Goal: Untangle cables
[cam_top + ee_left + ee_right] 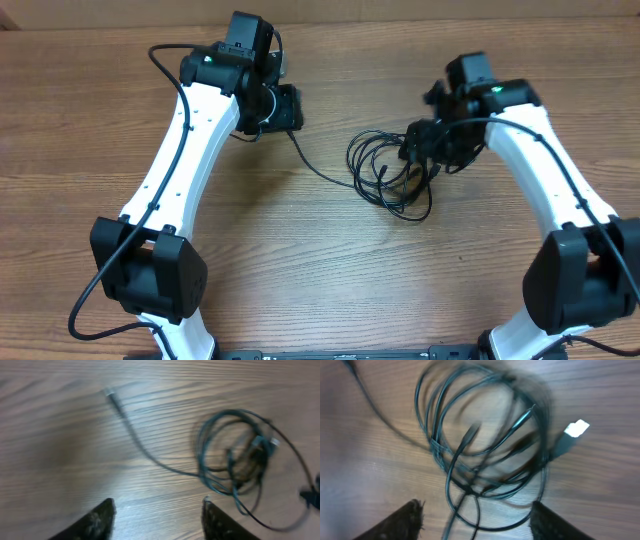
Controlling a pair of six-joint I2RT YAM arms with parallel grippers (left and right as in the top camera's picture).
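The cables [385, 172] lie as a tangle of thin black loops on the wooden table at centre right. One strand runs out to the left and ends in a small plug [111, 394] by my left gripper. My left gripper [283, 108] is open and empty, left of the tangle; its fingers [157, 520] frame bare wood with the coil [235, 455] to the right. My right gripper [420, 145] is open at the coil's right edge; its fingers [477, 520] straddle the lower loops [480, 445]. A USB plug [572, 432] sticks out to the right.
The wooden table [300, 260] fills the view. Thick black arm cables run along both white arms [185, 150] [545, 170]. The arm bases stand at the near left and near right.
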